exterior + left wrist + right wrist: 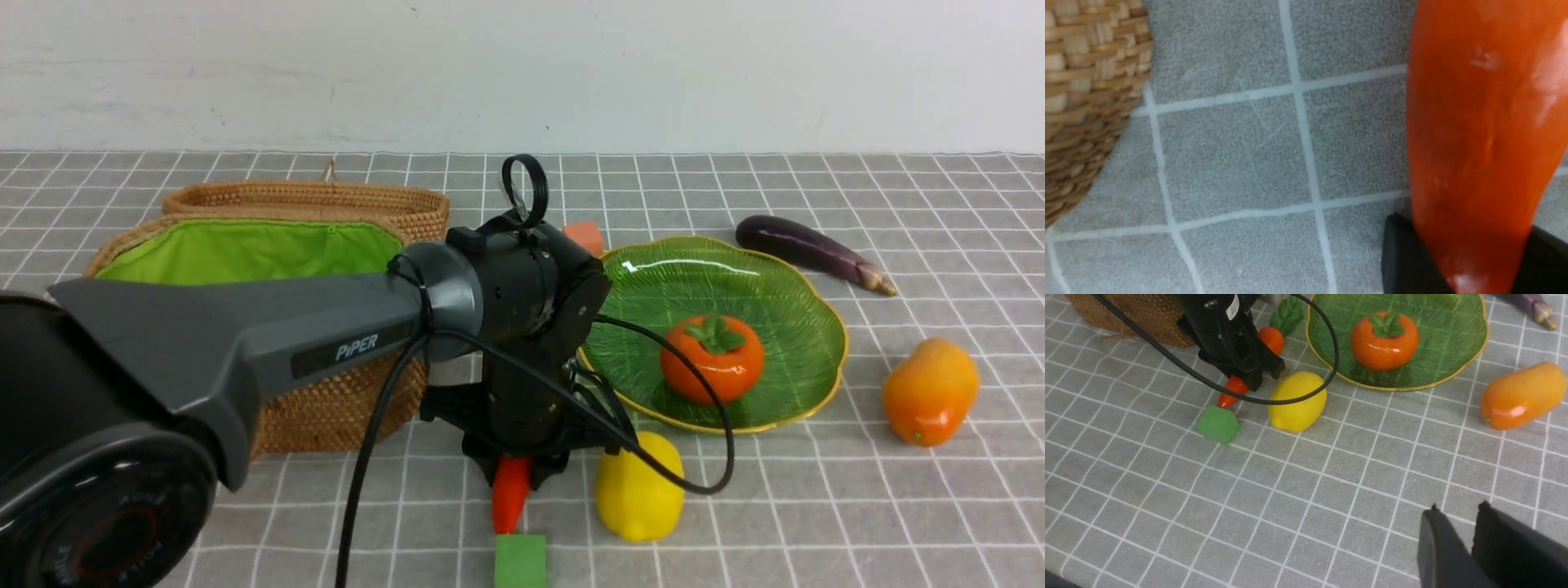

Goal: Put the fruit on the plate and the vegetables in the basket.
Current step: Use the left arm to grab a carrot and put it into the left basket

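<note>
The carrot (509,502), lying near-to-far with its tip nearest, is pinched across its width by the left hand (513,469), and the basket (343,408) is found just to its left

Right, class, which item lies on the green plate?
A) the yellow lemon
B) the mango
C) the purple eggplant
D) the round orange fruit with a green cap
D: only the round orange fruit sits inside the rim of the plate; the others lie outside it.
</note>
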You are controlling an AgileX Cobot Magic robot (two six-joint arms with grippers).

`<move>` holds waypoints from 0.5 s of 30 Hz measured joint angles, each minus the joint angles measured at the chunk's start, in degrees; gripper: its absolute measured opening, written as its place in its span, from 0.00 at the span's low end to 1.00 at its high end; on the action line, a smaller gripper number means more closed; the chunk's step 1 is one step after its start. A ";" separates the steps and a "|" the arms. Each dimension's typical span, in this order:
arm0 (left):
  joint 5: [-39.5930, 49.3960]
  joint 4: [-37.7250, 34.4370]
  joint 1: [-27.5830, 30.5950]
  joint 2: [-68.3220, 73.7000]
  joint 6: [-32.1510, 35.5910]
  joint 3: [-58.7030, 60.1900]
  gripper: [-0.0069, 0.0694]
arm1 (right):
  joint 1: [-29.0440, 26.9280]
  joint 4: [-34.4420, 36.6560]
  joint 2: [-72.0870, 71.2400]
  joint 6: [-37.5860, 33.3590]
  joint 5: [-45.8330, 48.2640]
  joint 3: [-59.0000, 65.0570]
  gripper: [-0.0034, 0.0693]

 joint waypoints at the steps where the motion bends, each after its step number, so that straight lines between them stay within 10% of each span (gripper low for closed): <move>1: 0.20 -0.15 0.00 -0.71 0.19 0.00 0.44 | 0.00 0.00 0.00 0.00 0.00 0.00 0.24; 10: 6.03 0.21 -1.00 -19.14 16.91 0.00 0.44 | 0.00 0.13 0.00 0.00 -1.81 0.00 0.24; 15: 12.08 5.62 2.53 -30.26 43.39 0.00 0.44 | 0.00 0.31 0.00 -1.39 -6.12 0.00 0.24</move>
